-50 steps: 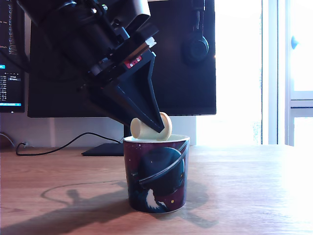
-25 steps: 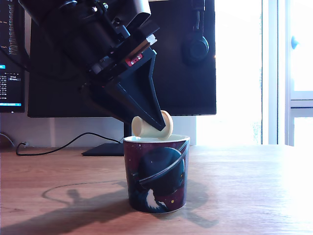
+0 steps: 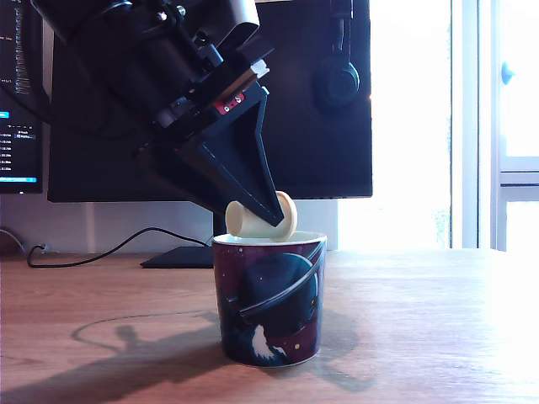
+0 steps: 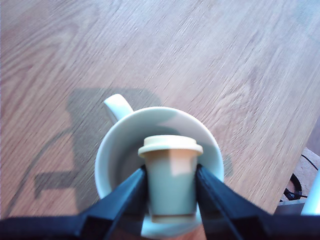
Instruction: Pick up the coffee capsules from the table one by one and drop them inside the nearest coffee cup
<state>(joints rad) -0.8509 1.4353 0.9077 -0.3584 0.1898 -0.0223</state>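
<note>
We see the gripper (image 4: 171, 192) pinching the cream-beige coffee capsule (image 4: 170, 175) between its two black fingers (image 4: 131, 192), one pressed on each side of the capsule's body. In the exterior view the capsule (image 3: 263, 220) hangs tilted just above the rim of the coffee cup (image 3: 269, 299), its flanged end towards the exterior view's right. The wrist view places the capsule over the cup's white interior (image 4: 120, 150), which shows no other object in its visible part. A white handle (image 4: 118, 105) projects from the cup in the wrist view, on the side away from the gripper; the exterior view does not show it.

The cup stands upright on the wooden table (image 3: 421, 320). Arm and cup cast a shadow (image 3: 118, 353) on the wood towards the exterior view's left. Behind the cup we note a dark monitor (image 3: 312, 101) on its stand base (image 3: 177, 257), a black cable (image 3: 101, 251) along the table and headphones (image 3: 337, 80) hanging in front of the screen. A second screen (image 3: 17, 101) with text lines sits at the exterior view's left edge. A bright window (image 3: 438, 126) fills the right.
</note>
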